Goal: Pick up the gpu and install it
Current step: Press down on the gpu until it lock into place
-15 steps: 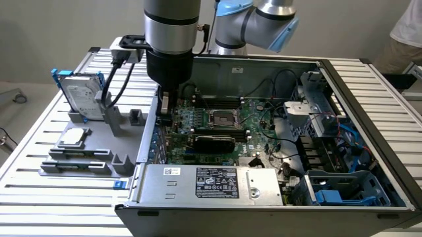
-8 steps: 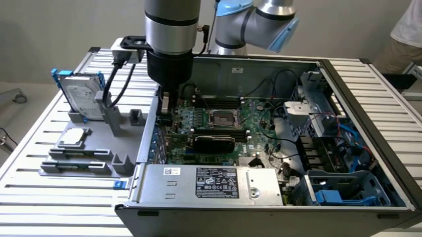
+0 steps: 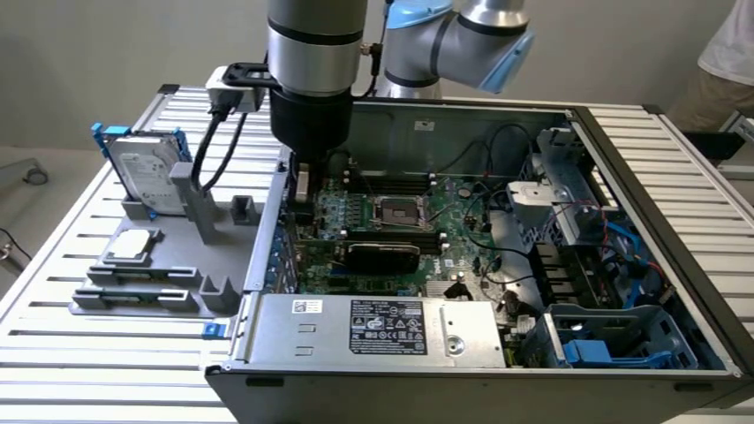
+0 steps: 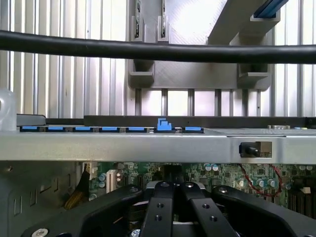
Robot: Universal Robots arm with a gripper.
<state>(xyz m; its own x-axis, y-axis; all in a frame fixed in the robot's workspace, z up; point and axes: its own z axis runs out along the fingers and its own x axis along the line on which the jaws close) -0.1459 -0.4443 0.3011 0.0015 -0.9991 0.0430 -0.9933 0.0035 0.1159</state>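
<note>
The gpu [image 3: 380,256] stands on edge in the open computer case [image 3: 659,177], low on the green motherboard [image 3: 454,208]. Its black cover faces the exterior view's near side, and one end reaches toward the case wall on that view's left. My gripper [image 3: 305,196] hangs down inside the case along that wall, over that end of the card. In the wrist view its black fingers [image 4: 159,212] are drawn together above the motherboard [image 4: 232,175]. The tips are hidden, so I cannot tell whether they pinch the card's edge.
On the exterior view's left, a grey parts stand [image 3: 177,265] carries a silver hard drive in a blue frame [image 3: 147,172] and has vacant slots. A black cable [image 4: 158,52] crosses the wrist view. The power supply [image 3: 377,329], a blue drive cage [image 3: 613,340] and a person's sleeve [image 3: 733,40] are also in view.
</note>
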